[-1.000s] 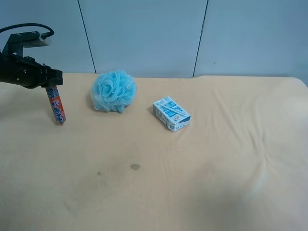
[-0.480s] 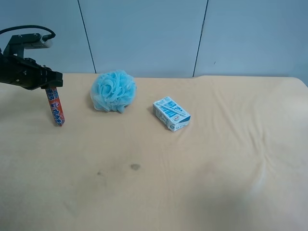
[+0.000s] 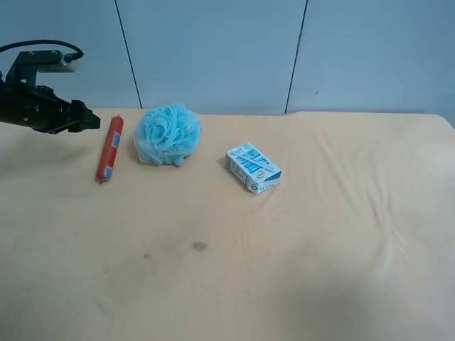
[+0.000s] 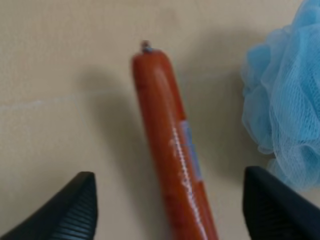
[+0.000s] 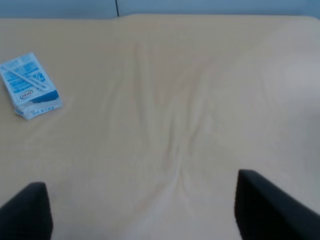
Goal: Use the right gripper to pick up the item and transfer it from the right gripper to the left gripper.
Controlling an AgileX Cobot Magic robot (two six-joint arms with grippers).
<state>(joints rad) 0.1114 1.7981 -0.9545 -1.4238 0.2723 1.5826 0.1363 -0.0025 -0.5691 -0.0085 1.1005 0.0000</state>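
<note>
The item, an orange-red sausage stick (image 3: pixel 109 148), is tipping over on the tan table between the black gripper and the blue pouf. The arm at the exterior high view's left carries my left gripper (image 3: pixel 89 121). It is open and empty, just left of the stick's far end. In the left wrist view the stick (image 4: pixel 172 150) is in mid-fall between the open fingers (image 4: pixel 170 187), with one finger (image 4: pixel 75 207) wide on each side and not touching it. My right gripper (image 5: pixel 145 210) is open and empty over bare cloth. It does not show in the exterior high view.
A fluffy light-blue mesh pouf (image 3: pixel 168 134) sits right beside the stick and also shows in the left wrist view (image 4: pixel 285 110). A blue-white small box (image 3: pixel 253 168) lies near the table's middle and shows in the right wrist view (image 5: pixel 30 85). A grey wall stands behind.
The left gripper held the stick upright by its top, tip on the table. It has opened and let go. The stick is still falling towards the pouf.
</note>
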